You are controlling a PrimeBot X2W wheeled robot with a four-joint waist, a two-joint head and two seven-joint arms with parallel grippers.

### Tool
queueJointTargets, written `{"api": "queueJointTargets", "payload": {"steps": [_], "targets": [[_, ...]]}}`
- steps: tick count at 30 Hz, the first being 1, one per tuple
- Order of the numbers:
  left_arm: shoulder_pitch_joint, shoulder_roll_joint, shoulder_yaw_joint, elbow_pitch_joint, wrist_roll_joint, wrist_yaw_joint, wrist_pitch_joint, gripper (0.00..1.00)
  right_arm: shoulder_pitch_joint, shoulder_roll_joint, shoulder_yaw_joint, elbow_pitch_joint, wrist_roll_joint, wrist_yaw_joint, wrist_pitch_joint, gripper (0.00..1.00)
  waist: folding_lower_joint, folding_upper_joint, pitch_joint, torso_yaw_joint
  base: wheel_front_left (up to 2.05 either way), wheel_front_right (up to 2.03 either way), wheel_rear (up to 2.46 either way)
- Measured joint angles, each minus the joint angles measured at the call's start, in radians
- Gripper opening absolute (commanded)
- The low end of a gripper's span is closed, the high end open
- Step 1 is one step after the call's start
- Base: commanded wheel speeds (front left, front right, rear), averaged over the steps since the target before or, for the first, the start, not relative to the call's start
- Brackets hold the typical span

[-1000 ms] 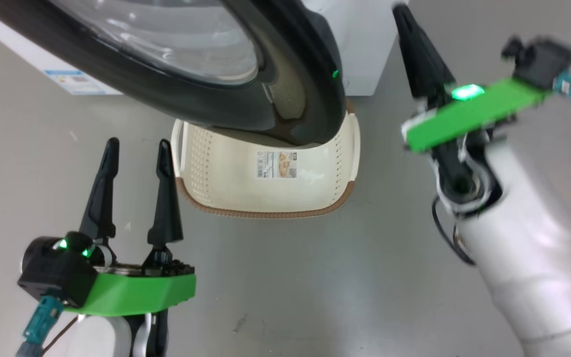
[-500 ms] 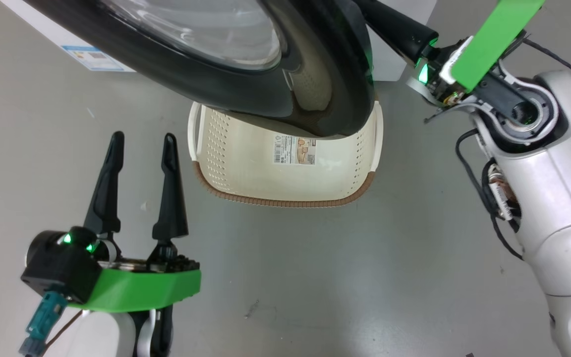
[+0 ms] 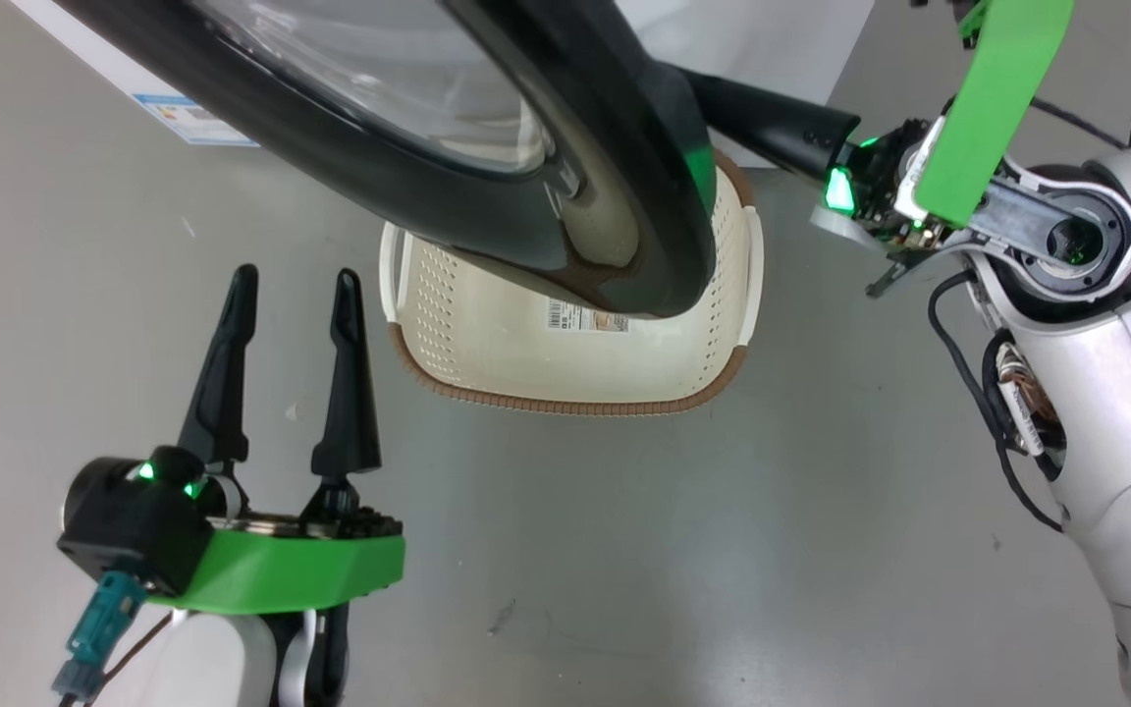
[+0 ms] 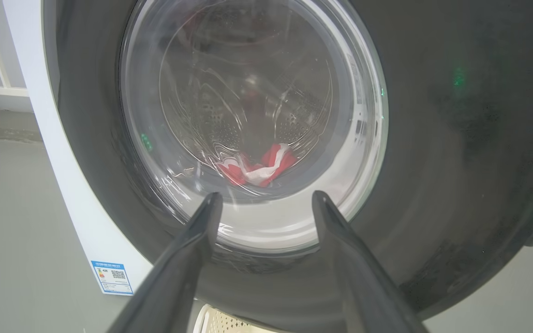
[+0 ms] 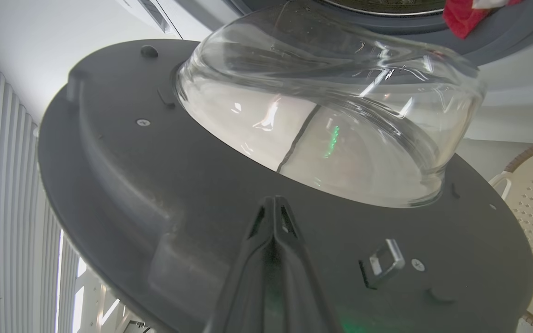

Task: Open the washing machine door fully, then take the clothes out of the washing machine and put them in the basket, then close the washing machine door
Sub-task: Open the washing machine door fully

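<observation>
Right tool (image 5: 274,203), fingers pressed together and empty, sits at the inner face of the washing machine door (image 5: 155,194). My left tool (image 3: 296,277) is wide, outside it. Clothes (image 4: 259,169) lie behind the door, basket (image 3: 565,405) beneath it. I should push outward steadily, near the door's free edge.

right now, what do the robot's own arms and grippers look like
The left gripper and right gripper each have two long, tapered black fingers on a bright green plate with small green lights. The right forearm is glossy white with loose black cables at its joint; a teal connector sits beside the left wrist.
</observation>
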Motion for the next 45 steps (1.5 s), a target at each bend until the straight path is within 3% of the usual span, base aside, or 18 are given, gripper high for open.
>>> {"api": "queueJointTargets", "payload": {"steps": [18,45], "targets": [[0.012,0.0,-0.009,0.012,-0.019,0.019,0.0,1.0,0.135,0.008,-0.007,-0.039,-0.003,0.0,0.01,0.0,0.0,0.0,-0.064,0.069,0.0,0.0,0.0],[0.146,0.0,-0.008,0.094,-0.036,0.038,0.0,1.0,0.338,0.07,0.03,0.0,-0.027,0.0,0.033,0.0,0.0,0.0,-0.281,0.189,0.0,0.0,0.0]]}}
